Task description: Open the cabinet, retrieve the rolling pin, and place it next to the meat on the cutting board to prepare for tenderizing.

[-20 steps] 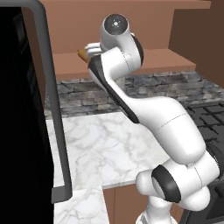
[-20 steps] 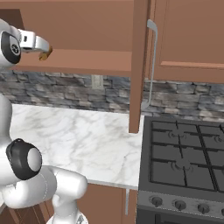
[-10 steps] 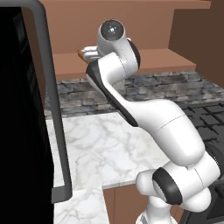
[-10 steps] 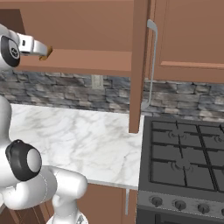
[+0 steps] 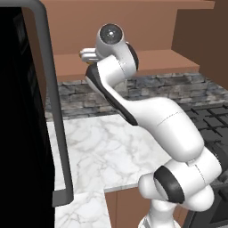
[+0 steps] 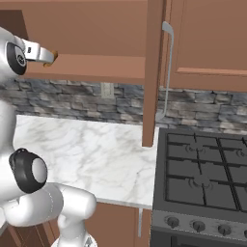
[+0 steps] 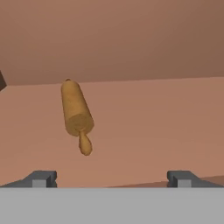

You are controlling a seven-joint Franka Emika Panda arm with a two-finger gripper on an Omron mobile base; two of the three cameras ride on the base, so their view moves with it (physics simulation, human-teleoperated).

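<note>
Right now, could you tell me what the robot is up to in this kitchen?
The arm is reaching up into the open cabinet, whose door stands swung out over the counter. The rolling pin lies on the shelf just ahead of the gripper. Its fingers are spread wide and hold nothing yet, so the pin has not been grasped. Its handle end points toward the hand.

My dark-tipped pincer (image 7: pixel 112 178) faces a tan wooden rolling pin (image 7: pixel 76 112); brown cabinet (image 6: pixel 96 67), white grey-veined marble worktop (image 6: pixel 91 154).
</note>
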